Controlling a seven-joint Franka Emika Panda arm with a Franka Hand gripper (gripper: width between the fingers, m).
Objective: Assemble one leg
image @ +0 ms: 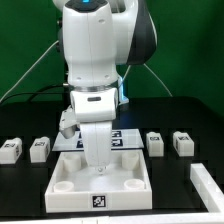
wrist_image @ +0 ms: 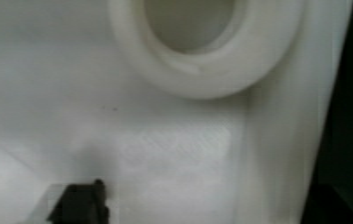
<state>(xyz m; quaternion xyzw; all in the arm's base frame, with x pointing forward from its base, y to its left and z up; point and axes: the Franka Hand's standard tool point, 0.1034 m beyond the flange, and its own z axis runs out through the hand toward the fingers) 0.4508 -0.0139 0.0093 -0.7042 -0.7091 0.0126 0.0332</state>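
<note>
- Pincer (image: 97,166): lowered to the panel (image: 68,183), near its middle; mostly open; whether it is closing cannot be told.
- Legs (image: 40,148): four on the worktop (image: 20,192), two at each side of the panel, apart from the pincer.
- Wrist view: one dark fingertip (wrist_image: 80,203) close over the panel, near a round socket (wrist_image: 199,85).
</note>
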